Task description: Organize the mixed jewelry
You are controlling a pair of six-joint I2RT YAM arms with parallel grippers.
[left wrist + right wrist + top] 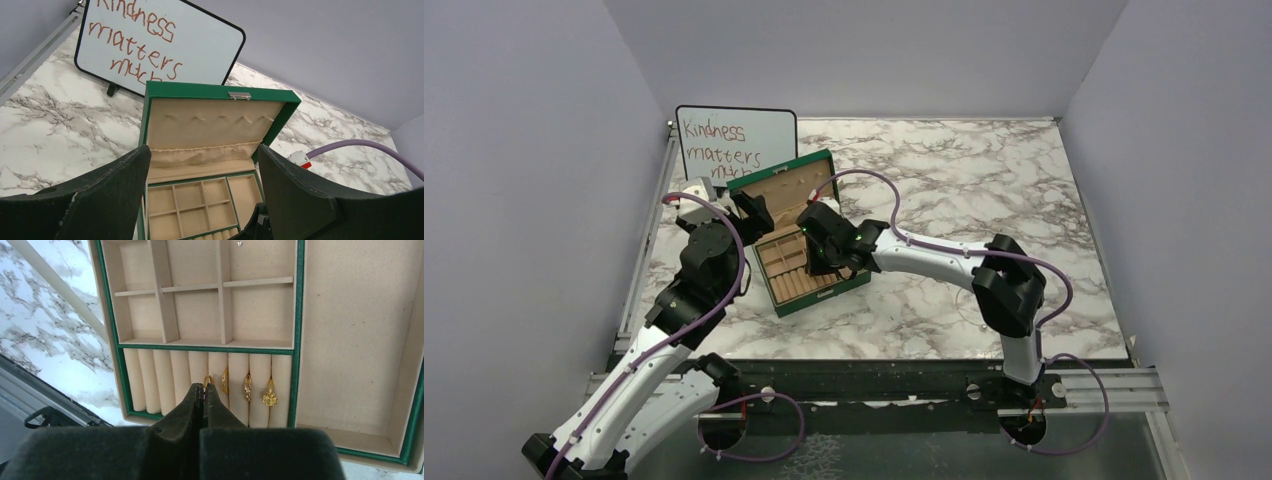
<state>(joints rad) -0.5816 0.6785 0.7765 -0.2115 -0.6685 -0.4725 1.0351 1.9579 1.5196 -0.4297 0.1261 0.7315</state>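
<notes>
The green box [809,300] lies open, with tan compartments and a row of ring rolls. In the right wrist view three gold rings sit in the rolls: a plain one [224,380], a twisted one [247,386] and a flower one [270,397]. My right gripper [203,387] is shut on a fourth gold ring [208,379], whose arch shows at the fingertips, over the rolls just left of the others. A tiny silver bit [239,243] lies in a small compartment. My left gripper [204,150] is open and empty above the box's back, facing the raised lid [215,117].
A whiteboard [736,140] with red writing stands behind the box at the table's back left. Both arms crowd over the box [299,300]. Marble tabletop [984,190] stretches to the right. The table's left rail [649,250] runs close to the left arm.
</notes>
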